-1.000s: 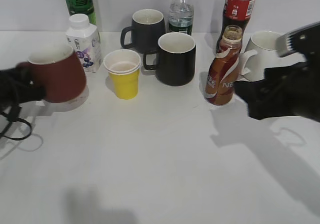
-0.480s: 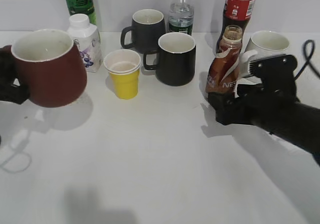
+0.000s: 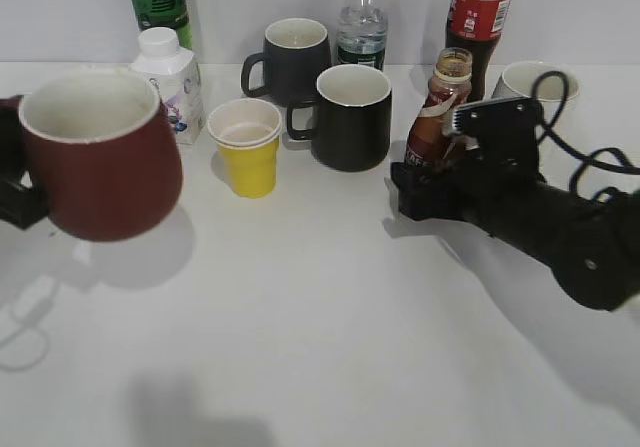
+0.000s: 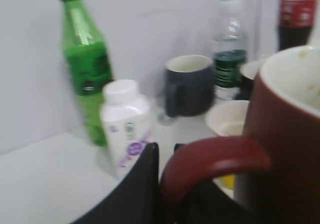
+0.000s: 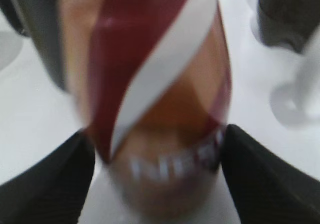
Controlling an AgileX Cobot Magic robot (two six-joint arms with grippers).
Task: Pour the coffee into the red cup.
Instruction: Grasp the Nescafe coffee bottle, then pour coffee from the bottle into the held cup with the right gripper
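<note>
While the left gripper [image 4: 165,184] held the large dark red-brown ceramic mug [image 3: 98,154] by its loop handle, lifted clear of the white table [image 3: 320,317] at the far left of the exterior view, the small curvy brown coffee bottle with the white swirl [image 3: 437,107] stood well apart from it on the right, so the gap between the two arms was the relation the pour would turn on. The left wrist view showed a black finger [image 4: 145,184] pressed against the handle and the mug's off-white inside facing up, its mouth roughly level.

The right gripper [image 5: 155,184] had its two black fingers [image 5: 45,184] on either side of the bottle's lower body, touching or very nearly so; I judged it clamped on the bottle, though the blur kept me from being sure of full contact. The bottle's long axis ran close to upright, leaning slightly with its uncapped tan neck toward the right. Whether its base was resting on the table was hidden by the arm.

The mug lay to the left of the bottle, with the yellow paper cup [image 3: 246,147] and a black mug [image 3: 348,115] between and behind them. The right arm was plainly the nearer to the coffee. By my judgement the two needed to come together near the middle, neck over the rim, before any tipping.
</note>
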